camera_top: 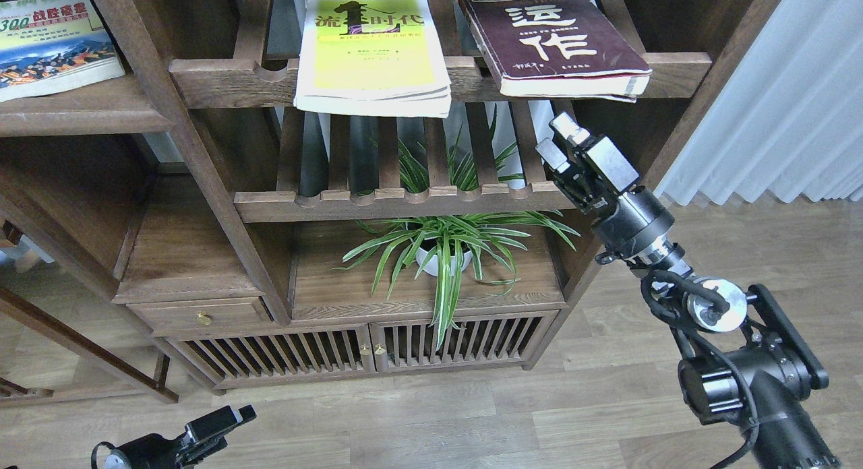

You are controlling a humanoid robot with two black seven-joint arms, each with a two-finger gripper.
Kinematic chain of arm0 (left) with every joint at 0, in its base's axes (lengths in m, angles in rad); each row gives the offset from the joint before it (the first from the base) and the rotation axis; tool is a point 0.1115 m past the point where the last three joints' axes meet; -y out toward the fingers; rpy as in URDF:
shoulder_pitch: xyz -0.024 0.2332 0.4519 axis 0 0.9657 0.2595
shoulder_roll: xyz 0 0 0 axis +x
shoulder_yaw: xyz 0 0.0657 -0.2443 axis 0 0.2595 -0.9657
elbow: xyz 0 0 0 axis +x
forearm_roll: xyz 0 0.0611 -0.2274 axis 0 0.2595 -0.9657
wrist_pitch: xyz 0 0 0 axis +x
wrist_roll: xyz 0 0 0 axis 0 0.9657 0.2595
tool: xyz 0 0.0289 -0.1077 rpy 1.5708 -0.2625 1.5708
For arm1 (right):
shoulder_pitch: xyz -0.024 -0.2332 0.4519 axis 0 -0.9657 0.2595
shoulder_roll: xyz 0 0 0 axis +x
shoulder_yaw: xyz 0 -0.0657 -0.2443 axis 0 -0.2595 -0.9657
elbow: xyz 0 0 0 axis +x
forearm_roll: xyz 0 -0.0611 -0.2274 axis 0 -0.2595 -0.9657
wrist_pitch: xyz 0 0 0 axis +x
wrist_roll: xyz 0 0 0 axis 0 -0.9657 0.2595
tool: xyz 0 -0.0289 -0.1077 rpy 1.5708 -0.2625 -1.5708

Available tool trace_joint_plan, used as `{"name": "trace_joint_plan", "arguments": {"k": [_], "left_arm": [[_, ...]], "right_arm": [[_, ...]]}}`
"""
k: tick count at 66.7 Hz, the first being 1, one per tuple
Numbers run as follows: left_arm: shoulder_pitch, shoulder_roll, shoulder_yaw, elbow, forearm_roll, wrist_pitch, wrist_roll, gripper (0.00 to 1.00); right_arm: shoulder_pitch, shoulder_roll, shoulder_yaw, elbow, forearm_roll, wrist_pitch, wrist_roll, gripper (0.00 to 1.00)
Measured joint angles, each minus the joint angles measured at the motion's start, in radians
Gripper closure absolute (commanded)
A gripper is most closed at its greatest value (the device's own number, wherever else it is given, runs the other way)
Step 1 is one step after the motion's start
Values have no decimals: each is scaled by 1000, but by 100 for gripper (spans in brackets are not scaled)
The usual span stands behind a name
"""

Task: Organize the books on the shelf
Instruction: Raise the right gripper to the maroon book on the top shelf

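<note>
Three paperbacks lie flat. Thick maroon paperback with white characters [549, 41] and yellow-green paperback with black title [373, 51] overhang the slatted upper rack [222, 81]; small "300" paperback with mountain picture [54, 41] sits on the plain dark-brown plank shelf [81, 112]. Right end effector [561, 142], fingers fully open, empty, just below the maroon one. Likely heavy, floppy: pinch its overhanging front edge. Left end effector [222, 418] low; opening unclear.

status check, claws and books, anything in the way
Right claw raised, empty, just under maroon book. Left claw low near floor, state unclear. Yellow-green book overhangs slatted rack. Nothing between right claw and maroon book.
</note>
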Motion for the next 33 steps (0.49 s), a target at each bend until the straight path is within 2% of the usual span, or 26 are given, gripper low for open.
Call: {"name": "trace_joint_plan", "arguments": {"k": [8, 33], "left_arm": [[0, -1, 0, 0, 0, 0, 0, 1], [1, -5, 0, 0, 0, 0, 0, 1]], "right_arm": [[35, -2, 16, 1, 0, -15, 1, 1], [123, -21, 27, -8, -3, -165, -1, 2]]}}
